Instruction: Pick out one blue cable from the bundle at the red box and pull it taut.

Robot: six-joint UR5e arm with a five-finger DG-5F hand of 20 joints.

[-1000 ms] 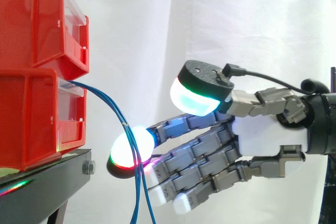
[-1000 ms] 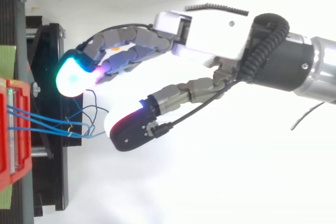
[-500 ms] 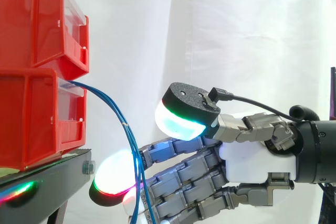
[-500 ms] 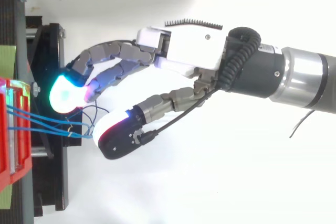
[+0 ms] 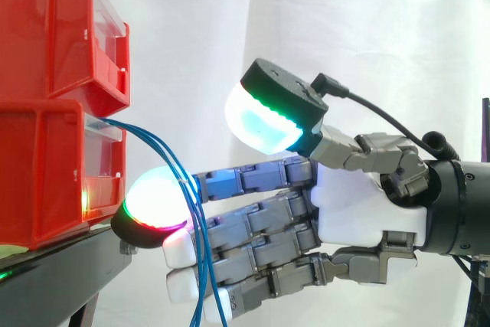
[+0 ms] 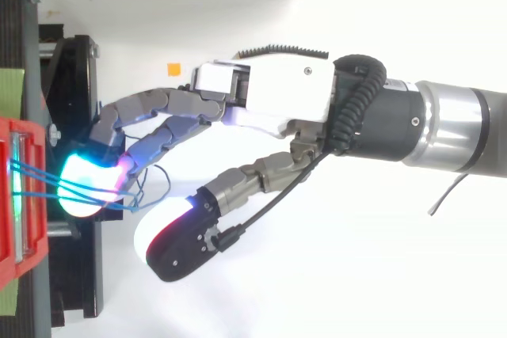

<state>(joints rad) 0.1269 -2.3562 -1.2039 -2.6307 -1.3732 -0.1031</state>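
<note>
So the blue cables (image 5: 197,239) come out of the front of the lower red box (image 5: 53,166), arc away from it and then drop pretty much straight down, so their long axis near the robot hand (image 5: 360,204) is close to vertical, while the fingers reach in level toward the box, roughly square to them. That crossing is what the next move hangs on, I'd say. From the side, the strands run down across the fingers a little behind the glowing fingertip pad (image 5: 153,201), which sits just off the box front and right above the edge of the black stand (image 5: 69,258). From above, they fan from the box over that pad, on the thumb's side of the fingers. The thumb (image 5: 260,124) is lifted well clear, farther from the box than the fingertips, so the robot hand is spread open with nothing pinched. Hard bits: the strands bunch together, so I can't tell which one is nearest the pad, or whether any of them actually touches the fingers. The lower run is cut off at the side view's bottom edge.
</note>
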